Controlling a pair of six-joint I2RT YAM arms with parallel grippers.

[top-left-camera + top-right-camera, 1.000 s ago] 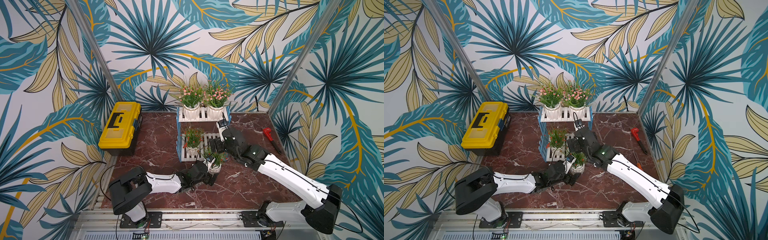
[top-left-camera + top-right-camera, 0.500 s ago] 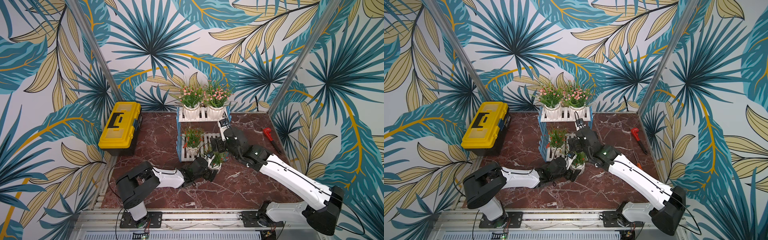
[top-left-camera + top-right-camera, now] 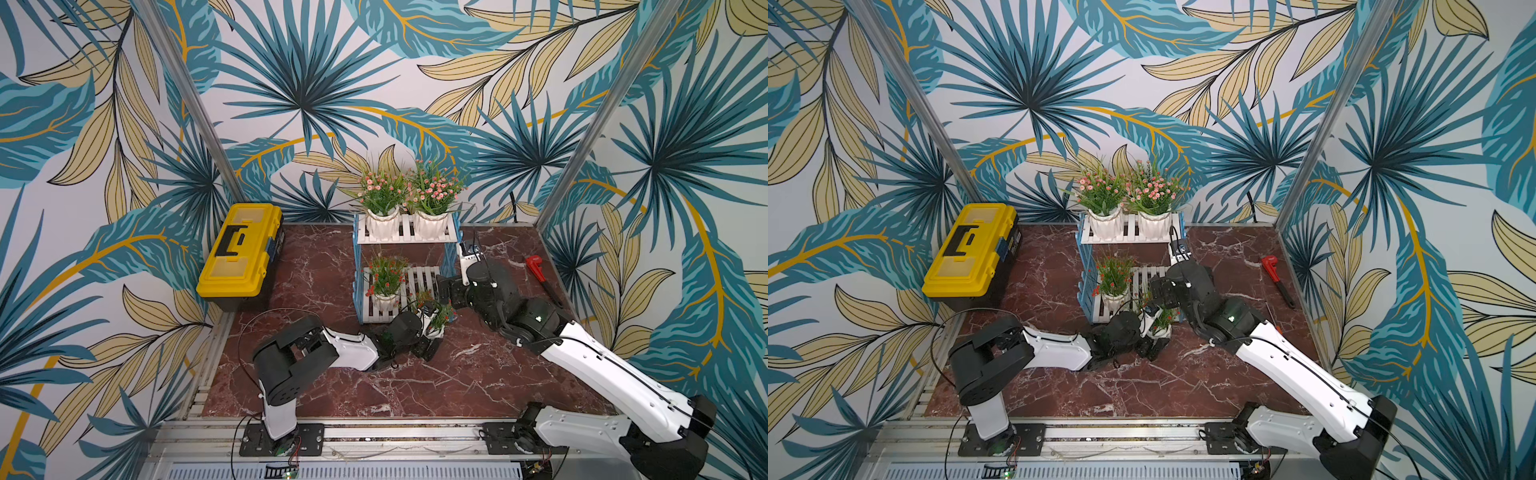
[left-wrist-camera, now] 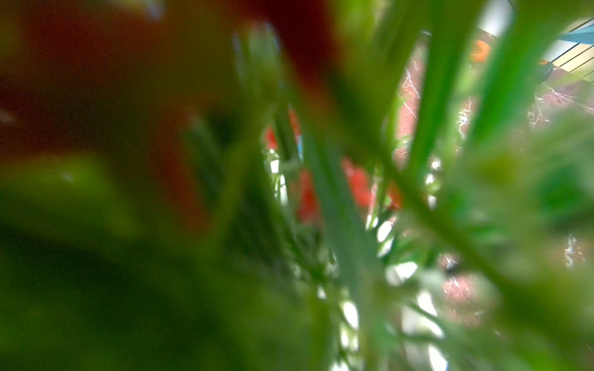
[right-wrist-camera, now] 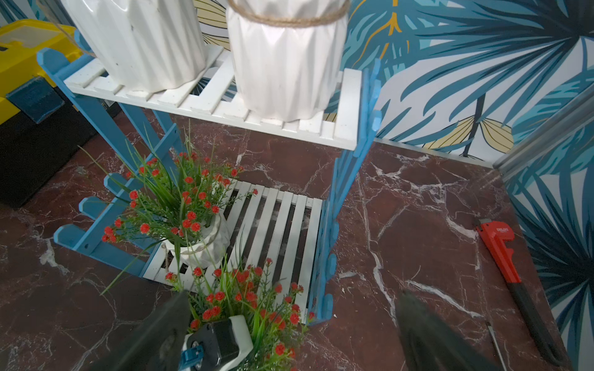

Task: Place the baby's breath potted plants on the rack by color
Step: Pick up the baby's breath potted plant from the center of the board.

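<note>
**Rack:** The rack point(image 3: 422, 276) stands at the far middle of the marble surface point(image 3: 374, 395).

**Upper tier:** It carries the left pink plant point(image 3: 381, 208) and the right pink plant point(image 3: 434, 203). Both are upright and stand side by side with their foliage touching.

**Lower tier:** The shelved red plant point(image 3: 385, 282) stands upright on the left half of the slats.

**Fourth plant:** The loose red plant point(image 3: 436, 318) is at the near right corner of the rack, just beside the near edge of the lower tier. In both top views it is not on the slats point(image 3: 1163, 318). I cannot tell whether its pot rests on the surface.

**Left gripper:** The left gripper point(image 3: 428, 338) reaches in from the left and sits at this pot. One dark part of its fingers point(image 3: 424, 351) shows on the near side of the pot. The left wrist view shows only blurred leaves and red flowers, so I cannot tell whether the fingers are clamped.

**Right gripper:** The right gripper point(image 5: 294, 297) hangs above the loose red plant. Its fingers point(image 5: 154, 331) are wide apart and hold nothing.

**Other items:**
- A yellow toolbox point(image 3: 241, 253) sits at the far left.
- A red pipe wrench point(image 3: 536, 268) lies at the far right, well apart from the rack.
</note>
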